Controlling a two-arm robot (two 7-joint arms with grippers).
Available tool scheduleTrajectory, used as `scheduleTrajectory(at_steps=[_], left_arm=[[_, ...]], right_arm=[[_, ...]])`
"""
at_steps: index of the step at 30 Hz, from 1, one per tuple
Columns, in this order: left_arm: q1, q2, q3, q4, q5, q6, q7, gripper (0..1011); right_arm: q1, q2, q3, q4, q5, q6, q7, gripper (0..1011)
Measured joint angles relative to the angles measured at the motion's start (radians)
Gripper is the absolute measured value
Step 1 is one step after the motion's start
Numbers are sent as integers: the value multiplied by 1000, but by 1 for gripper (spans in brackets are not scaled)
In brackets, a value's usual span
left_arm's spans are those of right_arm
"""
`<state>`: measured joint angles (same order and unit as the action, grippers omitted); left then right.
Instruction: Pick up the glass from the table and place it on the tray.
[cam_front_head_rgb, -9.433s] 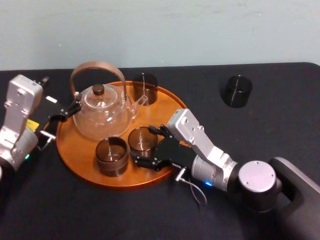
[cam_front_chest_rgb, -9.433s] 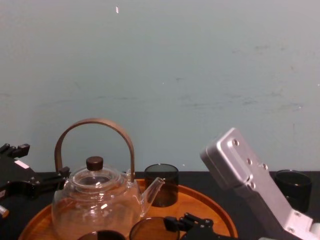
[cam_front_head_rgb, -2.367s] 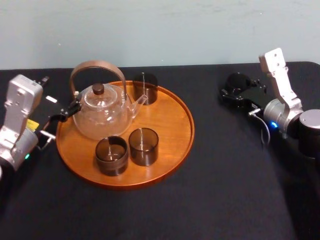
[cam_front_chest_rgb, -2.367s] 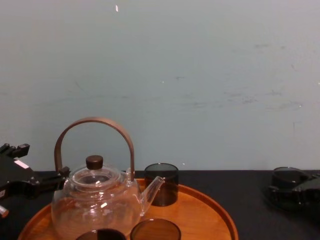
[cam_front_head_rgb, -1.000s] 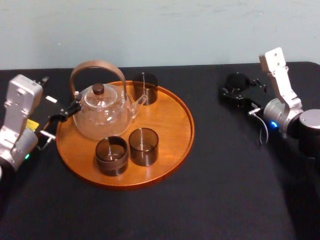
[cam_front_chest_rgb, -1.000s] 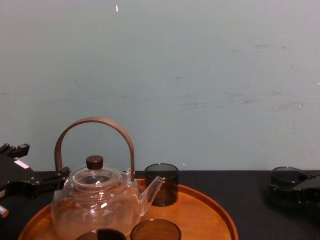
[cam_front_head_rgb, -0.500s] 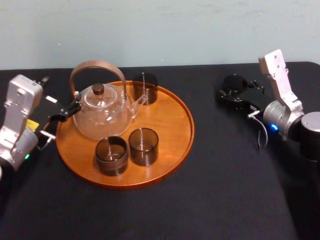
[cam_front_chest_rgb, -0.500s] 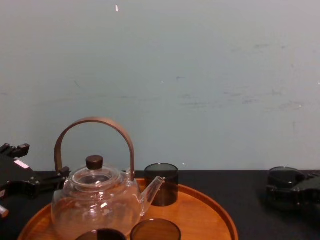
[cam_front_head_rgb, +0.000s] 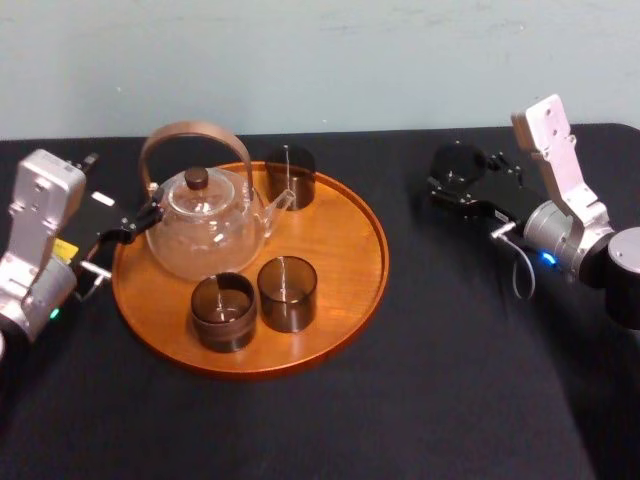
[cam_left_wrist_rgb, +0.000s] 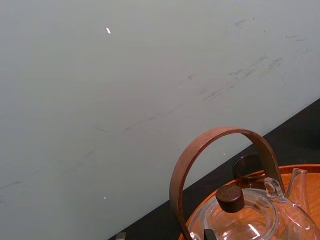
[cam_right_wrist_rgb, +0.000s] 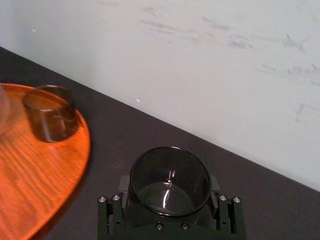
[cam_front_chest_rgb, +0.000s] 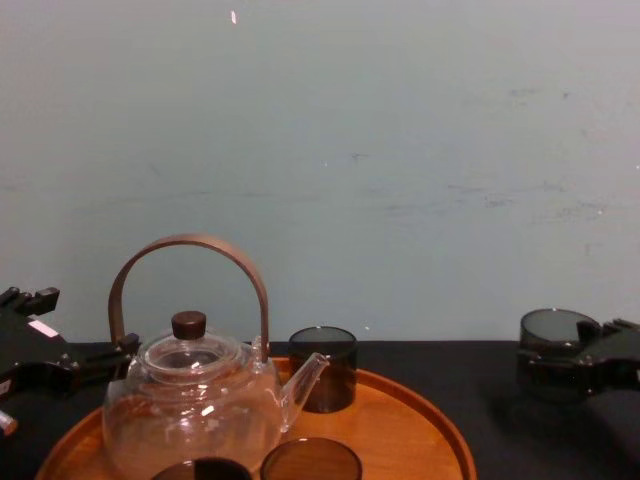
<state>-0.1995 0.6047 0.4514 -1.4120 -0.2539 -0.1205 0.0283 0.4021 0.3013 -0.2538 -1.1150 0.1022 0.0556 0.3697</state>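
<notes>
The right gripper has its fingers closed on the glass. The glass stands upright between them with its open mouth upward and one finger on each side of its wall. Under the fingers is the black desk; whether the glass touches it, I cannot tell. The tray lies to the left of these fingers, apart from them, and the glass is not on it. On the tray stand a teapot, a far glass, and at the front a left glass just beside a right glass. The left gripper rests beside the tray's left rim, close to the teapot; if it is open or closed, I cannot tell.
</notes>
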Motion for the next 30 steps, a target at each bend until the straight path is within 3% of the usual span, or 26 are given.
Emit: scheduleTrajectory(at_steps=[6,11,30], left_arm=[[0,0,0,0,0,0,0,1010],[0,0,0,0,0,0,0,1010],[0,0,0,0,0,0,0,1010]], right_arm=[[-39,14,-18,-96,4,19,7,919],[-50,18,-36,-131,7,25,16,919],[-24,-6,-123,-132,8,24,48,918]])
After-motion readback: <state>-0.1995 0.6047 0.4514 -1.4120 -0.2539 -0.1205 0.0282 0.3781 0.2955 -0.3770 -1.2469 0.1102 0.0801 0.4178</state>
